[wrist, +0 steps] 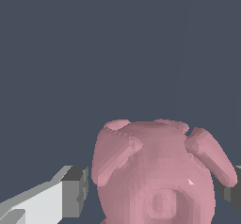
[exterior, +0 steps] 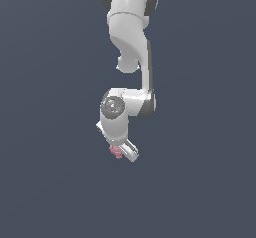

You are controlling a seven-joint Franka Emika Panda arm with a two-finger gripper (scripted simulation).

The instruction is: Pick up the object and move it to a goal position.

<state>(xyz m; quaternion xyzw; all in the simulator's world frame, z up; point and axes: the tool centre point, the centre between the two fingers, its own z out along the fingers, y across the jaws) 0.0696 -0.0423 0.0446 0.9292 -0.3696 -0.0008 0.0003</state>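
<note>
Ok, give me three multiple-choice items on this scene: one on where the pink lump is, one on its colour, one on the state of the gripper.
1. Where is the pink object?
A. Between the gripper's fingers
B. Far off at the exterior view's right edge
C. On top of the arm's base

2. What colour is the object?
A. Green
B. Pink
C. Yellow

3. How do the fingers stand around the object?
A. One on each side of it
B. Both on one side of it
C. Folded away, out of view

Answers:
1 A: in the exterior view the lump sits at the tip of the gripper.
2 B: both views show it pink.
3 A: the wrist view shows one finger on one side of it and a grey tip at the other; whether they press it, I cannot tell.
</note>
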